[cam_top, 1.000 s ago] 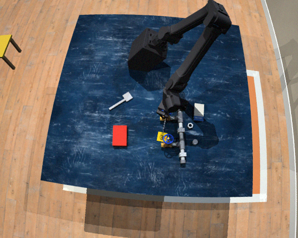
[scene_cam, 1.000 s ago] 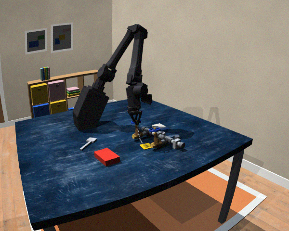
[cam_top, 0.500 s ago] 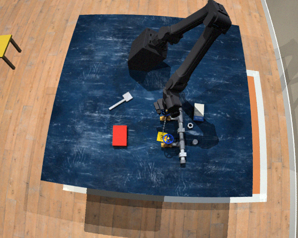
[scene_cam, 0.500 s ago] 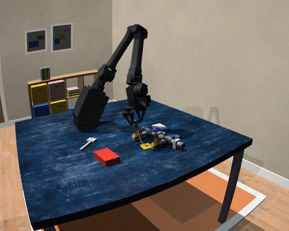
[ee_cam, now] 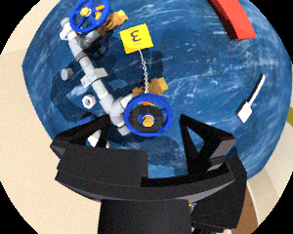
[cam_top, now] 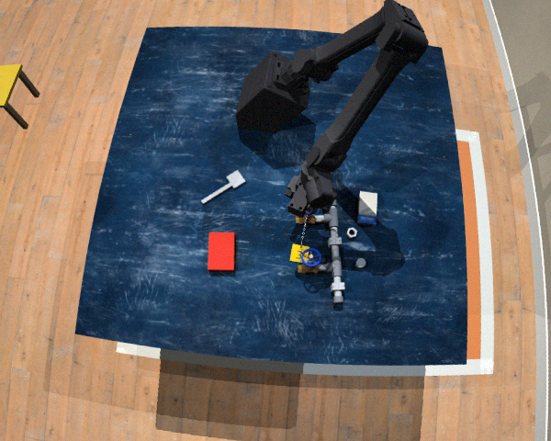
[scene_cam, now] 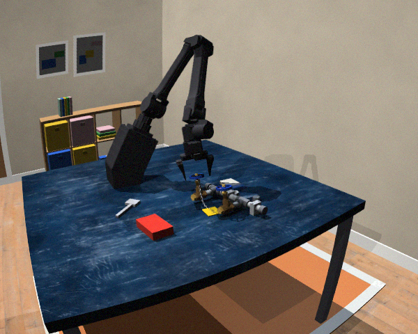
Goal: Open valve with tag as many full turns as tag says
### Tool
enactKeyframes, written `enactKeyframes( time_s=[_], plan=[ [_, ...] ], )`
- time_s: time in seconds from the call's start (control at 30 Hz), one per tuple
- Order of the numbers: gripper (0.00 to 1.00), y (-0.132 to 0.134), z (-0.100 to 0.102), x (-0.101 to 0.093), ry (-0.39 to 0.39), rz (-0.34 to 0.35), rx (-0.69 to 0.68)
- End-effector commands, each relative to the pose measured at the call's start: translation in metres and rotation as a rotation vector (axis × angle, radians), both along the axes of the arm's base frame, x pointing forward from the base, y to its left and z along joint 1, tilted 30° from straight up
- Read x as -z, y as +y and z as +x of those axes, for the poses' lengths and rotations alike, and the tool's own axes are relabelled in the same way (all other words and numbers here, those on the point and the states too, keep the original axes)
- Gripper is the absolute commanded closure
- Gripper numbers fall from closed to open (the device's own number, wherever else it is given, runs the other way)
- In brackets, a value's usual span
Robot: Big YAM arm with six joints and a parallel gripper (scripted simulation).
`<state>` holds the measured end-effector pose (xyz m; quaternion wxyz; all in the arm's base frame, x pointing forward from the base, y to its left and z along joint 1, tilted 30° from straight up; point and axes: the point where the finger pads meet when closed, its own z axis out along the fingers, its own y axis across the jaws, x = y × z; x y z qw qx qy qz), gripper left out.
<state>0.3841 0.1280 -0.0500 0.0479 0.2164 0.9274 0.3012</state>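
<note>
A grey pipe (cam_top: 334, 246) on the blue table carries two brass valves with blue handwheels. The far valve (scene_cam: 196, 177) has a thin chain (scene_cam: 202, 198) running down to a yellow tag (cam_top: 297, 252) that lies on the table beside the near valve (cam_top: 303, 254). In the wrist view the tag (ee_cam: 135, 37) reads 3, and the chained valve's handwheel (ee_cam: 146, 116) sits between my fingers. My gripper (scene_cam: 194, 165) is open, pointing down, just above that handwheel with a finger on each side and not touching it. The near valve (ee_cam: 90, 15) stands apart.
A red block (cam_top: 221, 250) and a white spatula-like tool (cam_top: 223, 186) lie left of the pipe. A white and blue box (cam_top: 366, 207), a hex nut (cam_top: 354, 230) and a dark round cap (cam_top: 360, 263) lie right of it. The arm's dark base (cam_top: 271, 95) stands behind.
</note>
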Motion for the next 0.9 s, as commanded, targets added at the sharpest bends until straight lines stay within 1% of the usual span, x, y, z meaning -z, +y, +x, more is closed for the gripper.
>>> enactKeyframes(
  time_s=[0.0,0.3,0.37,0.4,0.47,0.8,0.83,0.87],
  plan=[
    [0.0,-0.0057,0.0136,-0.0033,0.157,0.069,0.3],
    [0.0,-0.0056,0.0134,-0.0032,0.414,0.181,0.704],
    [0.0,-0.0056,0.0134,-0.0032,0.414,0.181,0.704],
    [0.0,-0.0056,0.0134,-0.0032,0.48,0.209,0.82],
    [0.0,-0.0056,0.0134,-0.0031,0.53,0.231,0.916],
    [0.0,-0.0056,0.0133,-0.0031,0.534,0.233,0.922],
    [1.0,-0.0055,0.0133,-0.0032,0.535,0.233,0.921],
    [1.0,-0.0055,0.0133,-0.0032,0.535,0.233,0.921]
  ],
)
